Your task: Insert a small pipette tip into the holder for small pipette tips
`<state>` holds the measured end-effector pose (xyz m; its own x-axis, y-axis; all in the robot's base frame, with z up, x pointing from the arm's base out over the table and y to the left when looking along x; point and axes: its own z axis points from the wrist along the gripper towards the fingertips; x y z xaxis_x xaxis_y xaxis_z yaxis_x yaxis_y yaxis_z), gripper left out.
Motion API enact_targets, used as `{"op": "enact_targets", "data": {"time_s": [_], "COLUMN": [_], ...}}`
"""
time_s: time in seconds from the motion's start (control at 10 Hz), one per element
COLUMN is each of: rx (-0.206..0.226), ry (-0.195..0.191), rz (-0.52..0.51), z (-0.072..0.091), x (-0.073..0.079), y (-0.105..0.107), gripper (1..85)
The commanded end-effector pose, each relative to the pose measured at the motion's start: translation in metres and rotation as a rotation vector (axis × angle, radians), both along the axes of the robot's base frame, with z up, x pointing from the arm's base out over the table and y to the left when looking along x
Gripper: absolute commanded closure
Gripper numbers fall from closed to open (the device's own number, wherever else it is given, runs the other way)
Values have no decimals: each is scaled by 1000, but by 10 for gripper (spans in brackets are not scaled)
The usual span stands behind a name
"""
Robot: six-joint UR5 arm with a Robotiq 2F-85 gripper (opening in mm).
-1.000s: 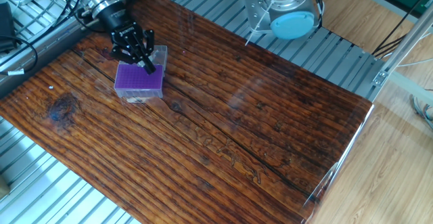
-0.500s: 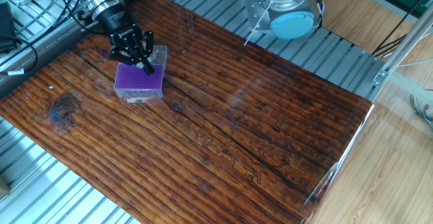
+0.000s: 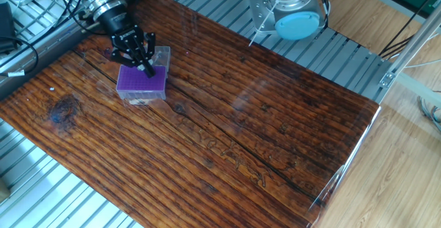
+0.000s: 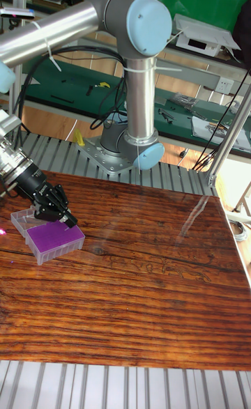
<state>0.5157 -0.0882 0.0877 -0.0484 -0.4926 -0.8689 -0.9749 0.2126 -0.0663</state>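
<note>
The holder for small pipette tips (image 3: 141, 82) is a small clear box with a purple grid top, standing near the far left of the wooden board; it also shows in the tall fixed view (image 4: 54, 236). Its clear lid (image 3: 162, 54) lies open behind it. My gripper (image 3: 147, 68) hangs tilted over the holder's far edge, its black fingertips close together just above the purple grid (image 4: 68, 221). A small pipette tip is too small to make out between the fingers.
The arm's base (image 3: 289, 7) is bolted to the slatted metal table behind the board (image 3: 234, 138). Cables (image 3: 27, 42) lie off the board's left edge. A metal post (image 4: 226, 130) stands at the right.
The gripper has shifted slightly down and to the left, toward the middle of the purple grid. The holder has not moved.
</note>
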Motion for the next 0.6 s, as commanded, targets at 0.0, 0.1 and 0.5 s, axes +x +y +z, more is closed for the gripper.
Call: {"op": "enact_targets", "data": {"time_s": [0.0, 0.1, 0.5], "rx": [77, 107, 177], "ry": [21, 7, -16], "rz": [-129, -126, -100], "z": [17, 23, 20], "x": [26, 25, 15], "y": [-1, 3, -14], "gripper": [847, 847, 847]}}
